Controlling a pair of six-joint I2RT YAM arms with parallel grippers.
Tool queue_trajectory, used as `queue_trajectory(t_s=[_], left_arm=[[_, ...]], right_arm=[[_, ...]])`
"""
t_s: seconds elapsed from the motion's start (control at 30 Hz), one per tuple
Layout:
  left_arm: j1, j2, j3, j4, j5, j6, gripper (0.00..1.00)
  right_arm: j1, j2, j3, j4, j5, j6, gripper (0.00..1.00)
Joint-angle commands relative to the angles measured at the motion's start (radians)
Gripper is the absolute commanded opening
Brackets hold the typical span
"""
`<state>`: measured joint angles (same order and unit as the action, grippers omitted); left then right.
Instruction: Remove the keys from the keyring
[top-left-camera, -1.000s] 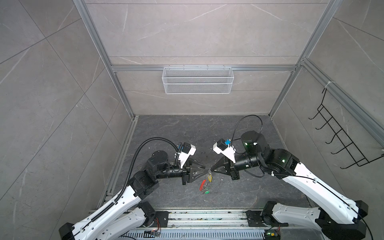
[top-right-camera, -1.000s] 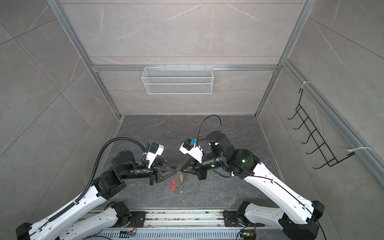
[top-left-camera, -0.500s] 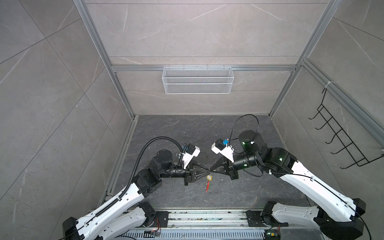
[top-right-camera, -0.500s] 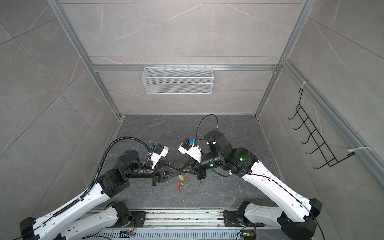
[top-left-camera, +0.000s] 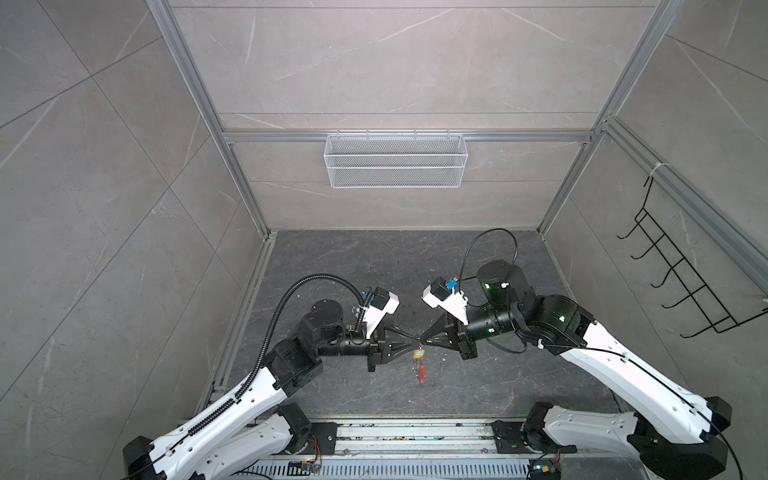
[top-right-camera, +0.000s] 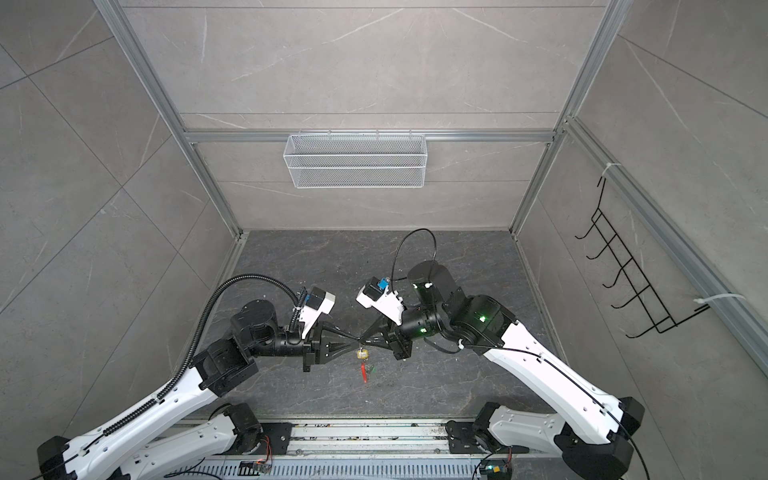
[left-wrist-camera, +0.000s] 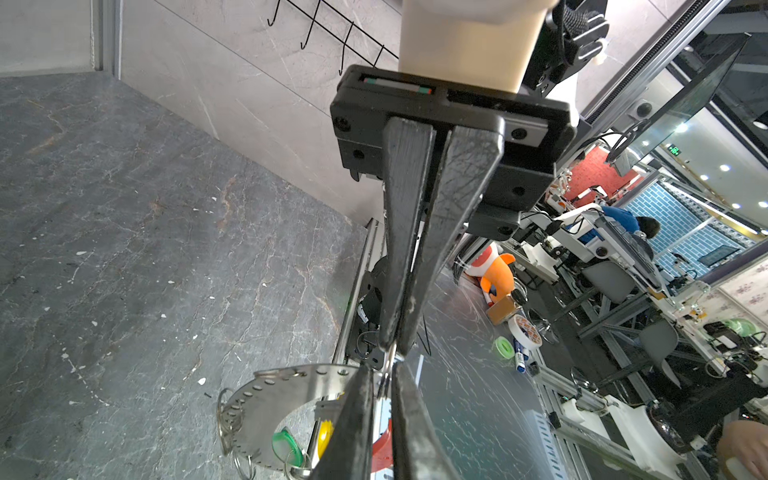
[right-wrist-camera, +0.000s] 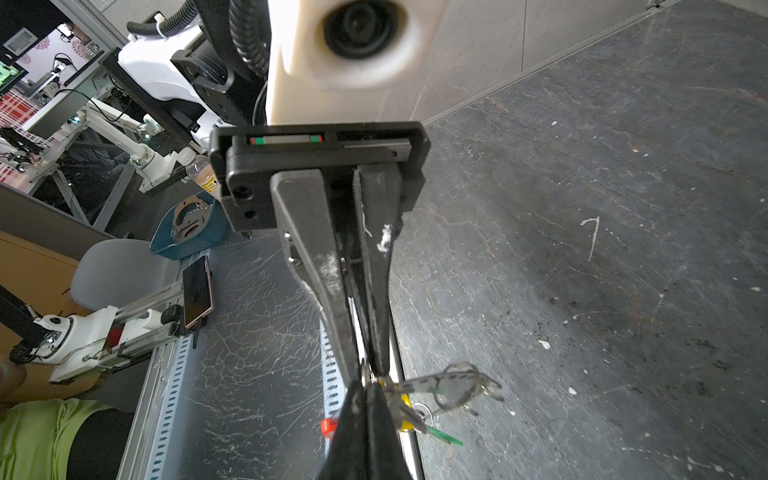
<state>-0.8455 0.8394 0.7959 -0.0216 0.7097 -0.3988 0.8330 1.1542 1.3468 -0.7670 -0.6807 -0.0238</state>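
Centrally, left tool (top-left-camera: 416, 342), right tool (top-left-camera: 424, 341) pinch keyring (left-wrist-camera: 272, 395) (midair).

Shiny metal keyring (left-wrist-camera: 270, 395), glossy plastic green tag (left-wrist-camera: 286, 446), matt marbled floor (left-wrist-camera: 124, 249).

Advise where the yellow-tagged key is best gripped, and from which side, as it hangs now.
Probably the yellow tag, taken across its flat faces from below. It hangs free under the keyring, while the left pincer and right pincer meet tip to tip on the ring just above, both shut, so the top is crowded.
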Motion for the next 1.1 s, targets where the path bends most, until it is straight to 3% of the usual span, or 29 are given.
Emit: queue_trajectory(t_s=[0.0, 0.1, 0.17, 0.23, 0.33, 0.67, 1.07], left_arm=[[-0.007, -0.005, 0.043, 0.043, -0.002, 0.016, 0.05], [-0.010, -0.017, 0.034, 0.052, -0.020, 0.015, 0.00], [-0.013, -0.030, 0.021, 0.068, -0.040, 0.012, 0.00], [-0.013, -0.050, 0.000, 0.100, -0.070, 0.001, 0.00], [-0.015, -0.082, -0.043, 0.163, -0.119, -0.023, 0.00], [-0.017, -0.162, -0.141, 0.352, -0.259, -0.102, 0.00], [-0.022, -0.168, -0.189, 0.462, -0.297, -0.146, 0.00]], right_arm=[[0.008, 0.005, 0.028, 0.004, -0.013, -0.016, 0.00], [0.007, -0.007, 0.014, 0.036, -0.009, 0.007, 0.00], [0.008, -0.023, -0.004, 0.076, -0.006, 0.034, 0.11], [0.008, -0.045, -0.032, 0.136, -0.001, 0.077, 0.30], [0.008, -0.090, -0.090, 0.256, 0.017, 0.159, 0.41], [0.008, -0.265, -0.415, 0.790, 0.161, 0.426, 0.46], [0.008, -0.212, -0.572, 1.176, 0.135, 0.612, 0.42]])
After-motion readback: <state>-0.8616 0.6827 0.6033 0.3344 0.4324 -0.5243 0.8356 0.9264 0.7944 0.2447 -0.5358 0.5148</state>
